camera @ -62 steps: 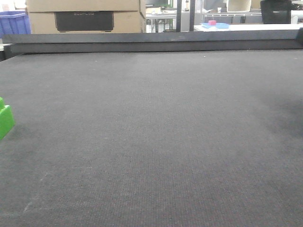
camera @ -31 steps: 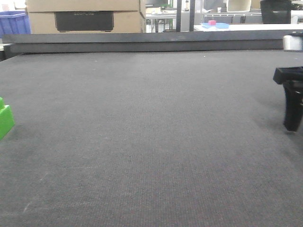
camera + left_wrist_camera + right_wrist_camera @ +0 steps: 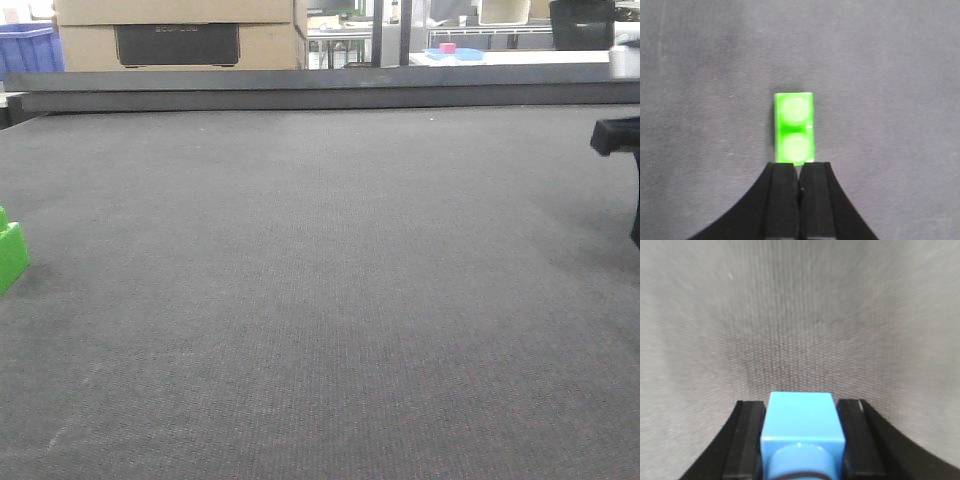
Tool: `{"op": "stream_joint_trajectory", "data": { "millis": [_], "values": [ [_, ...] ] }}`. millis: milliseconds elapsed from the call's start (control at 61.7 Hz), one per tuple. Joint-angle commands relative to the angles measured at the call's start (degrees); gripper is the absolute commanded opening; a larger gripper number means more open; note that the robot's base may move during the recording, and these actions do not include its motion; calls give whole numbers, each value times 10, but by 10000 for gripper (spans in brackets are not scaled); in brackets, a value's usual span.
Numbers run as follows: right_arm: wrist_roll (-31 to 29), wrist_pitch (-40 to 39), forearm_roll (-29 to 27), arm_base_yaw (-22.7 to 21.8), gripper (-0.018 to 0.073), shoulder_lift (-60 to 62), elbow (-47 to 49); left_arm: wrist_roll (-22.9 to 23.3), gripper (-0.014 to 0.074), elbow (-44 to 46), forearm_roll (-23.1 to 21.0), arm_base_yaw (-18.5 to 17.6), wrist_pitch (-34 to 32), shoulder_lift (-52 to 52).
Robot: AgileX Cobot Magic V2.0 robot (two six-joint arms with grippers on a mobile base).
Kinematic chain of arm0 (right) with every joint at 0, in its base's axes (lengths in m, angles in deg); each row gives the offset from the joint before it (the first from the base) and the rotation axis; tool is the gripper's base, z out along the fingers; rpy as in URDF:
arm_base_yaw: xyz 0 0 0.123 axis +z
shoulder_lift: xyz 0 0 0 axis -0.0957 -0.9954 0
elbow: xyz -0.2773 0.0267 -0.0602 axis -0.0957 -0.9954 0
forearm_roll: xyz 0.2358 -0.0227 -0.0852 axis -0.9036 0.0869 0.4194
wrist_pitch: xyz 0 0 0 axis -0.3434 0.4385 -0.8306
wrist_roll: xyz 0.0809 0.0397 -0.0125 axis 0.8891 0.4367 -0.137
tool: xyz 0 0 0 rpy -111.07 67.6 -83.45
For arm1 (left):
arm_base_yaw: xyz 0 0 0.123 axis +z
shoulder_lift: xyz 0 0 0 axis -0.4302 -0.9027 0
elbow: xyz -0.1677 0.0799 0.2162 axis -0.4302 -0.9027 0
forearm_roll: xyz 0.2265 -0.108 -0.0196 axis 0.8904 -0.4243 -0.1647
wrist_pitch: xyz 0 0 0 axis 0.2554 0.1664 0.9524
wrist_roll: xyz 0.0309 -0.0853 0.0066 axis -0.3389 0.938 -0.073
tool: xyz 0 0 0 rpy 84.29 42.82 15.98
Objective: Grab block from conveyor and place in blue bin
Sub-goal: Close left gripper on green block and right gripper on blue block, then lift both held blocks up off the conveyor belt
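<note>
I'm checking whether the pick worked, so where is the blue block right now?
In the right wrist view, the blue block is clamped between the fingers of the right gripper at bottom centre, with the grey conveyor beyond it.

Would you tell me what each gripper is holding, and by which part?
The right gripper clamps a blue block by its opposite sides. The left gripper is shut on nothing; the green block lies just beyond its tips.

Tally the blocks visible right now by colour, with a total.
Green block: 1, lying on the conveyor
Blue block: 1, held in the right tool
Total: 2 blocks
</note>
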Motion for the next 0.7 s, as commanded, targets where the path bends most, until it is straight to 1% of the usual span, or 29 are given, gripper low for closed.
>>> {"op": "stream_joint_trajectory", "data": {
  "millis": [0, 65, 130, 211, 227, 373, 437, 518, 583, 616, 680],
  "values": [
    [-2, -13, 7, 0, -160, 10, 4, 20, -111, 5, 7, -15, -19, -4],
    [-2, -16, 7, 0, -162, 10, 4, 20, -106, 5, 6, -19, -20, -14],
    [-2, -16, 7, 0, -162, 10, 4, 20, -65, 5, 6, -19, -19, -26],
    [-2, -16, 7, 0, -162, 10, 4, 20, 38, 5, 7, -18, -15, -46],
    [-2, -16, 7, 0, -162, 10, 4, 20, 73, 5, 7, -18, -15, -49],
    [-2, -17, 7, 0, -162, 7, 4, 20, 289, 5, 11, -18, -26, -88],
    [-2, -15, 7, 0, -162, 4, 4, 26, 350, 5, 15, -18, -34, -103],
    [-2, -14, 7, 0, -162, 4, 2, 67, 398, 5, 36, -18, -39, -126],
    [-2, -11, 7, 0, -162, 4, 2, 100, 400, 5, 58, -17, -42, -144],
    [-2, -11, 7, 0, -162, 4, 2, 104, 400, 5, 65, -17, -43, -152],
    [-2, -11, 7, 0, -162, 4, 2, 104, 400, 5, 64, -17, -51, -171]
  ]
}}
